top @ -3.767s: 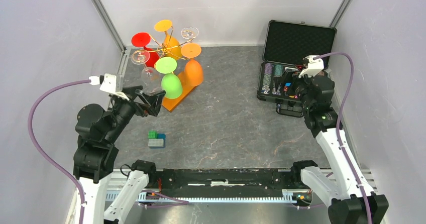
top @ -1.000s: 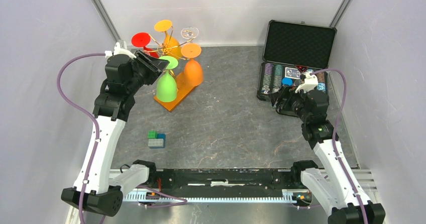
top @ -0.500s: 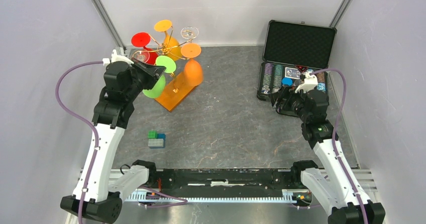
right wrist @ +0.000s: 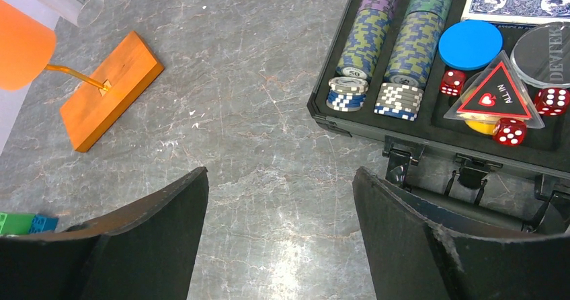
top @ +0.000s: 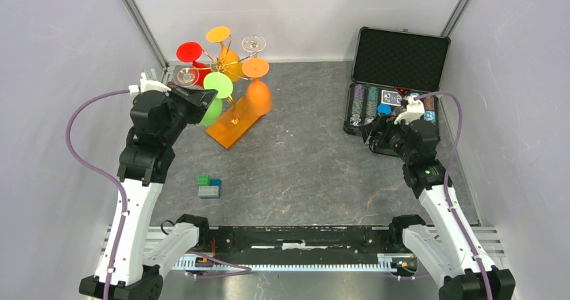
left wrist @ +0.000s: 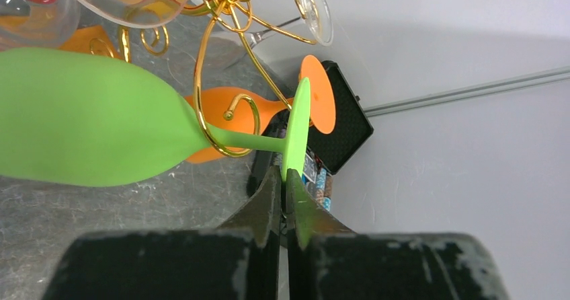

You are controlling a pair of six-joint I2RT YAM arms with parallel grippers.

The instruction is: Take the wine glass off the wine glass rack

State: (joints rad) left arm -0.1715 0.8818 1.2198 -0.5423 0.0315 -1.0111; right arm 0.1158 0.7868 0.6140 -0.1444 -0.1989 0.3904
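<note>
The wine glass rack (top: pixel 222 64), gold wire scrolls on an orange base (top: pixel 232 126), stands at the back left. A green wine glass (left wrist: pixel 87 122) hangs tilted, its stem still inside a gold scroll hook (left wrist: pixel 232 122). My left gripper (left wrist: pixel 285 175) is shut on the rim of that glass's flat green foot (left wrist: pixel 296 132). From above, the left gripper (top: pixel 210 98) sits just under the green foot (top: pixel 218 85). My right gripper (right wrist: pixel 281 179) is open over bare table, far from the rack, with nothing between its fingers.
Red (top: pixel 190 51), orange (top: pixel 259 97) and clear (top: pixel 253 44) glasses also hang on the rack. An open black case of poker chips (top: pixel 396 91) lies at the back right, close to the right gripper (top: pixel 371 133). Small green and blue blocks (top: pixel 209 187) lie near the left arm.
The left gripper has closed on the green glass's foot and drawn slightly left, swinging the green bowl out of its upright hang. The right arm has moved down and slightly sideways.
</note>
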